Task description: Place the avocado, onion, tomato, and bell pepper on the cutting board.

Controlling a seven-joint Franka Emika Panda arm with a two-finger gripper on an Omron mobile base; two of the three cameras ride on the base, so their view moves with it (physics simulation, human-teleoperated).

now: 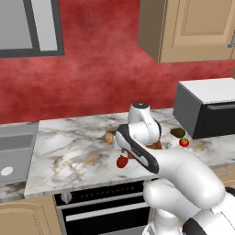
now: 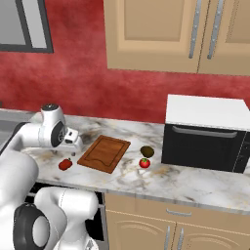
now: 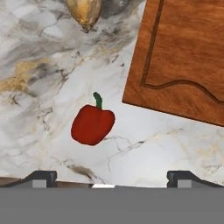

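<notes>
The dark red bell pepper (image 3: 92,124) with a green stem lies on the marble counter, left of the cutting board (image 3: 183,57), whose top is bare. My gripper (image 3: 112,177) hangs open above the counter just in front of the pepper, its fingertips (image 3: 41,177) wide apart and holding nothing. The tan onion (image 3: 84,11) lies farther back on the counter. From the right base view, the gripper (image 2: 73,146) is above the pepper (image 2: 65,164), beside the board (image 2: 104,153). The avocado (image 2: 147,151) and tomato (image 2: 144,163) sit right of the board, close together.
A black and white microwave (image 2: 205,132) stands on the counter at the right. A sink (image 1: 13,156) lies at the left end. The oven (image 1: 101,206) sits below the counter's front edge, and wall cabinets (image 2: 161,34) hang above.
</notes>
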